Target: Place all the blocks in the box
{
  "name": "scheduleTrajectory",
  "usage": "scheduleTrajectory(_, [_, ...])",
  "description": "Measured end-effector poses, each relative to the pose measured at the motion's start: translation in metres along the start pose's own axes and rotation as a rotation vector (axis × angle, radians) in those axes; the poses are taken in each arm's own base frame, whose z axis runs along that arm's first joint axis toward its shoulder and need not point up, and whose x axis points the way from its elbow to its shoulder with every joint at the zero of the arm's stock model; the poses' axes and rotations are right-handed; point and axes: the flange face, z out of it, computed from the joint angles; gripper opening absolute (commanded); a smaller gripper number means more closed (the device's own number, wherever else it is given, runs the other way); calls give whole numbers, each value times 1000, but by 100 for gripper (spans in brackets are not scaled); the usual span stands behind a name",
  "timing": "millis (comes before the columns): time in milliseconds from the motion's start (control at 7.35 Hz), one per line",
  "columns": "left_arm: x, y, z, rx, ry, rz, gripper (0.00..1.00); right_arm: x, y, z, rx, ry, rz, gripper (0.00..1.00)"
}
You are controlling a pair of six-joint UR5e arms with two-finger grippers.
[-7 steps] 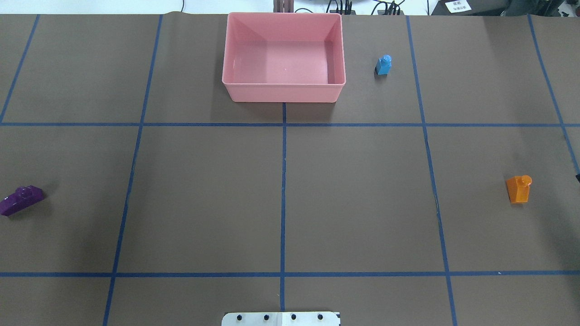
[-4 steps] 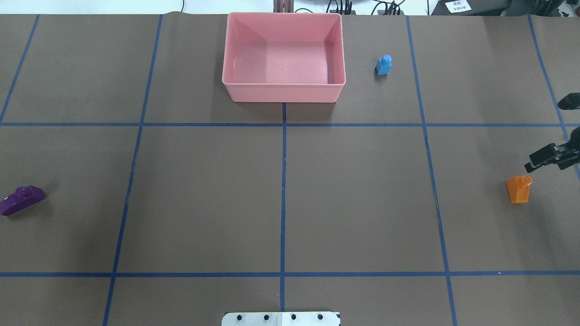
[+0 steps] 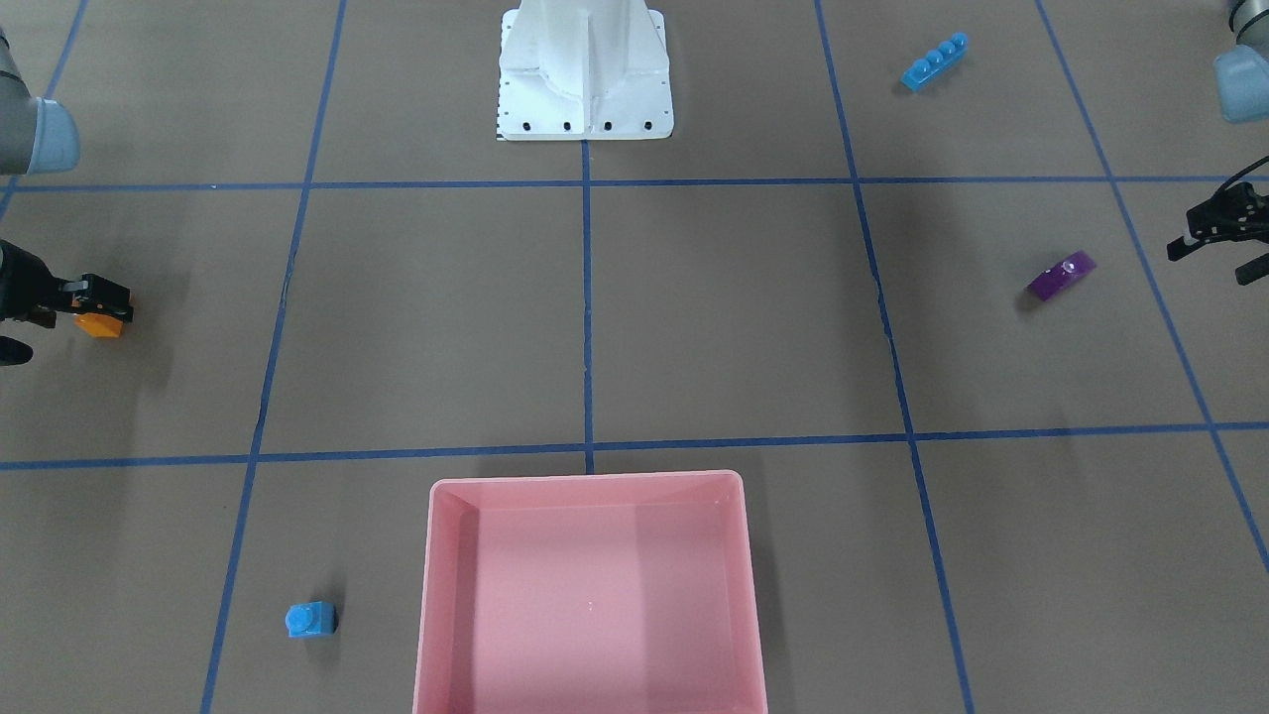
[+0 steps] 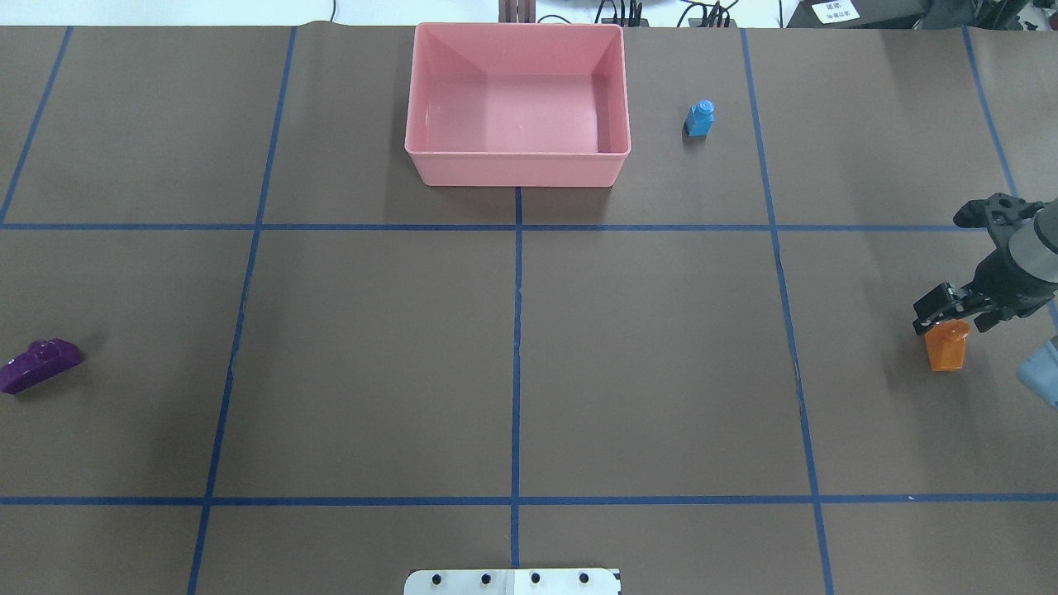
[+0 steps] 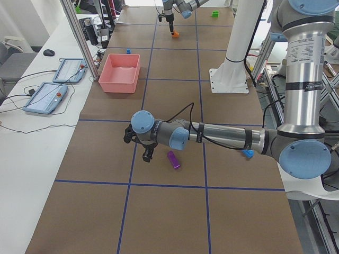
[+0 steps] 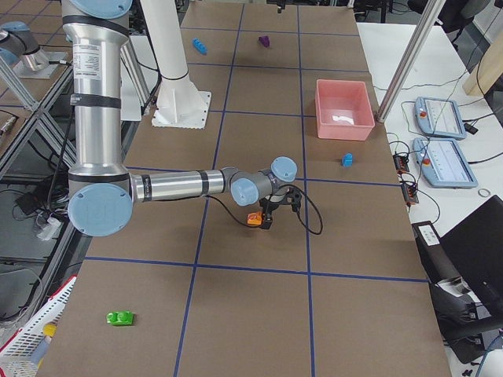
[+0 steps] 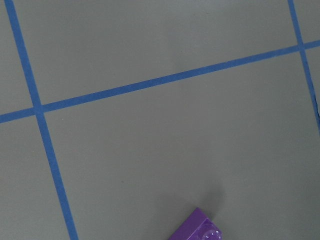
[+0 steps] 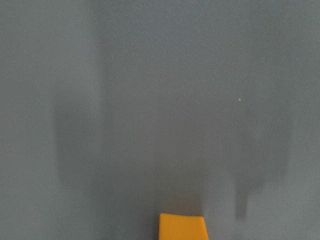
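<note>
Having advanced, the right pincer (image 4: 942,266), jaws apart, now overhangs the orange brick (image 4: 947,350).

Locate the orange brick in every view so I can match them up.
Front-facing: orange brick at far left edge, mid-height.
Overhead: brick far right, below mid-height.
Exterior left: brick top centre, far end.
Exterior right: brick near centre.
Left wrist: not in it.
Right wrist: brick at bottom edge, centre.
Shared landmark: pink box, in all four exterior views.
</note>
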Motion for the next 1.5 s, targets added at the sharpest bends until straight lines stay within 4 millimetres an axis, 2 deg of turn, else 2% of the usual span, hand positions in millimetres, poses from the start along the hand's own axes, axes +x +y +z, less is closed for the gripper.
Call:
scheduleTrajectory(272, [22,-6,24,-18,-22,51,100,-6,-8,6,-11,-5,5,0])
scheduleTrajectory(408, [25,0,31,-11,-28,78,98,-9,-7,4,-17,-21,5,0])
scheduleTrajectory(545, [25,8,38,-16,-33,96,93,-14,-6,-1,-21,-40,13,0])
scheduleTrajectory(817, [38,30,78,-47,-91,215,93,-43,-9,-29,-2,-81,44,0])
scheduleTrajectory(953, [47,45,100,-55,-119,300,93,-70,-23,-54,9,-91,60,0])
scheduleTrajectory(1089, [54,59,117,-64,-128,373,93,-113,-52,-87,13,-86,82,0])
scheduleTrajectory(1225, [58,66,126,-70,-140,438,93,-163,-83,-122,15,-78,101,0])
scheduleTrajectory(1497, [59,68,136,-72,-200,544,92,-262,-149,-181,34,-82,155,0])
